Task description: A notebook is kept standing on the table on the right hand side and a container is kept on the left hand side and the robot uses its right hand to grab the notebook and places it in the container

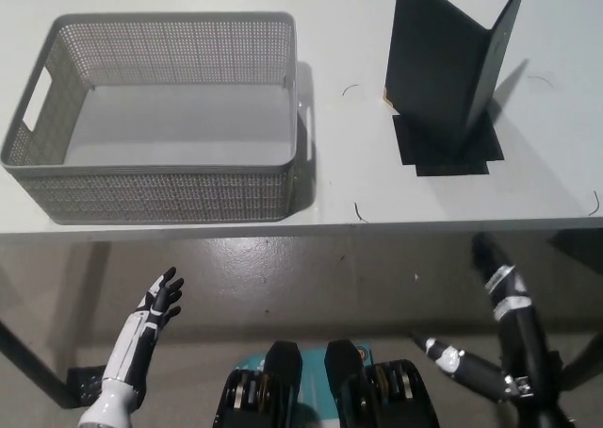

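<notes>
The notebook (443, 65) stands opened up ahead of the right hand (494, 263), whose grip is unreadable; the basket (160, 197) lies beyond the empty, spread-fingered left hand (160, 301).

A black notebook (450, 65) stands upright on the white table's right side, its covers spread open in a V, resting on a black square patch. Well apart to its left sits a grey perforated container (160, 192), rectangular, with handle slots, open-topped and holding nothing
</notes>
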Controlling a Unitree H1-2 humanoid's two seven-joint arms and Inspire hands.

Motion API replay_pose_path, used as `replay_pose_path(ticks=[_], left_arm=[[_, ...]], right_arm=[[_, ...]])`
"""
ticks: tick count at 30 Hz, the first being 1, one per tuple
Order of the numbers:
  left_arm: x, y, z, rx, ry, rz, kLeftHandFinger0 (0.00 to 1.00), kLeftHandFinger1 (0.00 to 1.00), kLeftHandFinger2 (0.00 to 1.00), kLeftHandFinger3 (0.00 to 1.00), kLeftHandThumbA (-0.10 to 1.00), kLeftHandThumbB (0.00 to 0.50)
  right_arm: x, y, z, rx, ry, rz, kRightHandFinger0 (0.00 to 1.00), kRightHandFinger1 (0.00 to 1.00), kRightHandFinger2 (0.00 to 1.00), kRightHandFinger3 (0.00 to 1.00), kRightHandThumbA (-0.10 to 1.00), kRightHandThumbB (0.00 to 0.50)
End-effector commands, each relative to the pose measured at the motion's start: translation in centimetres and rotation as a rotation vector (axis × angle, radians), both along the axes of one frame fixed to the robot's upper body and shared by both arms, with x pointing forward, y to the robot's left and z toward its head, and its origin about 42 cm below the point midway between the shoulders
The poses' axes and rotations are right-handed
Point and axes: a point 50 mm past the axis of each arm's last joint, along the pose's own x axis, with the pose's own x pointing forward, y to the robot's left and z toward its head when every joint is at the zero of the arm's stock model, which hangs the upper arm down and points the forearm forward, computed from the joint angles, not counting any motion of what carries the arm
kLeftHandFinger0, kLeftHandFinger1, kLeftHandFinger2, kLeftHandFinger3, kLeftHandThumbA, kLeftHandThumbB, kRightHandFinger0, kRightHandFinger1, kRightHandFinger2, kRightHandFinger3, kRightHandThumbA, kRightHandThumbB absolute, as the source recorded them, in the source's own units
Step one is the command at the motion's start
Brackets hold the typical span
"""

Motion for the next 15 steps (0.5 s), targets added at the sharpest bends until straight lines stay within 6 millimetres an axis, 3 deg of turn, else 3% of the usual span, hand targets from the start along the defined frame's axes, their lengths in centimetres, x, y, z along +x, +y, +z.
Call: replay_pose_path(ticks=[1,6,10,13,15], left_arm=[[0.4,0.0,0.9,-0.001,-0.068,-0.028,1.00,1.00,1.00,1.00,1.00,0.103],[0.4,0.0,0.8,-0.017,-0.070,-0.039,1.00,1.00,1.00,1.00,1.00,0.112],[-0.7,-0.1,0.0,-0.018,-0.043,-0.028,1.00,1.00,1.00,1.00,1.00,0.112],[-1.1,0.0,-0.3,-0.001,-0.038,-0.022,1.00,1.00,1.00,1.00,1.00,0.114],[-1.3,-0.1,-0.5,-0.007,-0.035,-0.024,1.00,1.00,1.00,1.00,1.00,0.114]], right_arm=[[0.7,-0.6,6.3,-0.055,-0.253,-0.095,1.00,1.00,1.00,1.00,1.00,0.337],[4.5,-1.7,9.4,-0.038,-0.276,-0.153,1.00,1.00,1.00,1.00,1.00,0.393],[8.3,-2.7,10.3,-0.037,-0.231,-0.165,1.00,1.00,1.00,1.00,1.00,0.340],[12.4,-3.2,11.1,-0.002,-0.153,-0.219,1.00,1.00,1.00,1.00,1.00,0.420],[13.8,-3.5,11.3,0.003,-0.113,-0.219,1.00,1.00,1.00,1.00,1.00,0.430]])
